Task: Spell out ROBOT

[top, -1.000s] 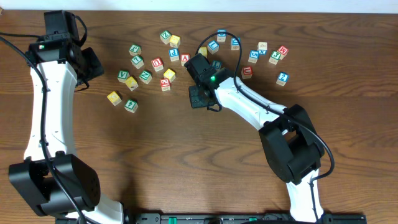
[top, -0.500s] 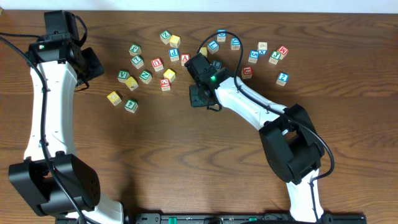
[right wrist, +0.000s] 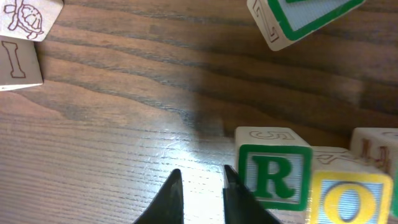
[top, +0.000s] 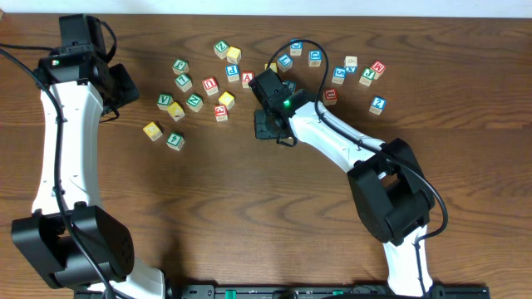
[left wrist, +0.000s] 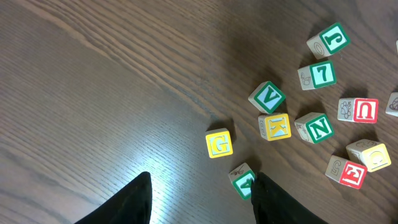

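From overhead, the left arm (top: 62,141) rises along the left edge of the table (top: 233,216). Its left gripper (top: 125,85) hangs over bare wood, left of the scattered cubes. The right arm (top: 332,141) stretches from the lower right up toward the middle. Its right gripper (top: 268,129) is low over the wood, just below the cluster. A red A cube (top: 247,79) can be read here. The other letters are too small to be sure of, and the arm's head covers whatever lies under it.

In the left wrist view, the left gripper's (left wrist: 201,186) dark fingers stand well apart with mostly wood between them. A green-framed cube (left wrist: 244,182) sits just beside the right-hand finger, its letter partly hidden. Nearby lie:
- a yellow G (left wrist: 219,143)
- a yellow K (left wrist: 275,126)
- a green V (left wrist: 267,96)
- a green N (left wrist: 314,127)
- a green 7 (left wrist: 317,74)
- a green J (left wrist: 328,40)
- a red U (left wrist: 357,110)

In the right wrist view, the right gripper's (right wrist: 202,186) fingers are parted by a narrow gap and hold nothing, with bare table showing between them. The green-framed R cube (right wrist: 273,177) lies just outside the right-hand finger. The yellow O cube (right wrist: 345,199) is pressed against its far side, so the pair reads "RO". I cannot tell whether the finger touches the R cube. Another green-framed cube (right wrist: 298,18) sits tilted at the top edge. At the upper left are a turtle-picture cube (right wrist: 28,15) and a cube face marked I (right wrist: 17,59).
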Controlling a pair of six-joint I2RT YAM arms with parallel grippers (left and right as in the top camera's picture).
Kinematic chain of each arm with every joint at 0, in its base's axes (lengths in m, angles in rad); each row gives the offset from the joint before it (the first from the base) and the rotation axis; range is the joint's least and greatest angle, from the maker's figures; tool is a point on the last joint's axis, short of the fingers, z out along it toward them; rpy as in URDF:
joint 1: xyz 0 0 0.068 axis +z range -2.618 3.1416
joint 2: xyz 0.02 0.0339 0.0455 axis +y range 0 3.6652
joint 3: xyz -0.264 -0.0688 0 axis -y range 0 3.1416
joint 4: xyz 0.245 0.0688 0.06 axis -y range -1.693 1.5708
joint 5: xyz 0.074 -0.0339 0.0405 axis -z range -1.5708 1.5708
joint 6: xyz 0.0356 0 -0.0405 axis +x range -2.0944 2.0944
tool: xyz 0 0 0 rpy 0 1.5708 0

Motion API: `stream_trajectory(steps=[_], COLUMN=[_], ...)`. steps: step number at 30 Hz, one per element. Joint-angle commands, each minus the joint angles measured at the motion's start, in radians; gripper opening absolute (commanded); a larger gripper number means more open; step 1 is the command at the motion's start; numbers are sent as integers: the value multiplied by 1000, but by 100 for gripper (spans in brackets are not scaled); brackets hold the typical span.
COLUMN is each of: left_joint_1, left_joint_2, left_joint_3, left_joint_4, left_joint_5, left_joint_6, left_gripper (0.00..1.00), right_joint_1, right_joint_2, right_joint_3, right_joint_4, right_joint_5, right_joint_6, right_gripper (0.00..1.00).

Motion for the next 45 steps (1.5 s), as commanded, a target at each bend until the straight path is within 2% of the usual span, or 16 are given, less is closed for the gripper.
stream_trajectory(steps=[1,13,18,19,20,22,31,45], left_joint_1=[3,3,3,3,3,3,3,3], left_joint_2=[-5,-4,-4,-4,-5,-4,-4,-4], left_joint_3=[-1,-1,-1,-1,-1,-1,-1,-1], left_joint_4=[-3,-8,-10,-10,-10,-10,-10,-9], left_joint_5=[-12,-12,-12,-12,-12,-12,-12,-12], left_joint_6=[2,2,2,2,2,2,2,2], left_gripper=[51,50,51,51,51,50,51,51], right_joint_1=[-10,-24,-49,-51,-51,-51,-48,-48], right_joint_2=[13,-17,-16,-16,-16,-16,-16,-16], right_joint_3=[39,185,172,171,167,156,47,19], right_joint_4=[-5,-216,-346,-367,-385,-399,-334,-220], right_joint_5=[20,20,21,20,20,20,37,142], right_joint_6=[9,-16,-30,-36,-42,-48,-50,-48], right_gripper=[19,20,11,9,2,1,1,1])
